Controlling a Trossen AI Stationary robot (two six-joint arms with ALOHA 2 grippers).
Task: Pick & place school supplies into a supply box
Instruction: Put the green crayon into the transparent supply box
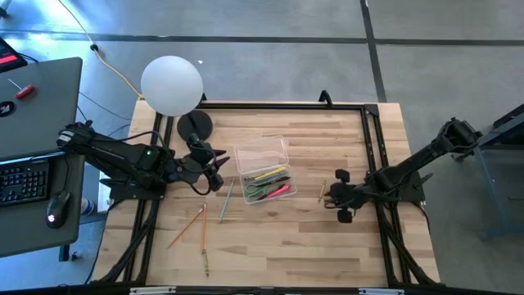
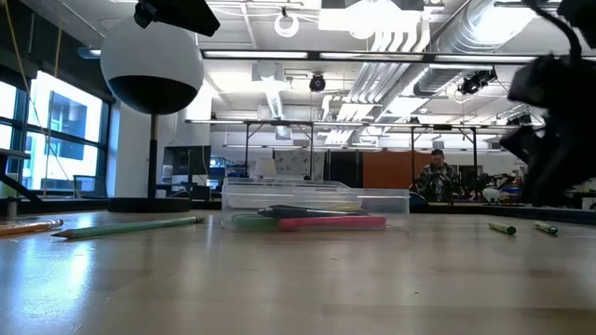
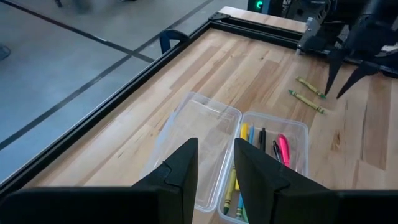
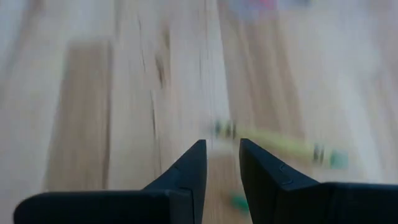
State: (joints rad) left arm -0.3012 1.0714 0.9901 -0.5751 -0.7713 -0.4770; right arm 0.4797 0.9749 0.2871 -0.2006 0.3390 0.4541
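Observation:
The supply box point(image 1: 268, 184), a clear case, lies open mid-table with its lid point(image 1: 262, 152) folded toward the far side; pink, yellow, black and green supplies lie in it point(image 3: 273, 149). My left gripper point(image 1: 219, 179) hovers open just left of the box, nothing between its fingers point(image 3: 216, 149). My right gripper point(image 1: 327, 194) stands open right of the box, fingers pointing down beside two yellow-green crayons point(image 3: 309, 93) that lie flat on the table. One crayon point(image 4: 273, 144) lies just beyond its fingertips point(image 4: 222, 148). Orange pencils point(image 1: 187, 226) and a green pencil point(image 1: 224, 205) lie near the front left.
A white globe lamp point(image 1: 171, 84) on a black base point(image 1: 194, 124) stands at the far left, close behind my left arm. A black frame point(image 1: 372, 147) runs along the table's edges. Bare wood lies in front of the box and between box and crayons.

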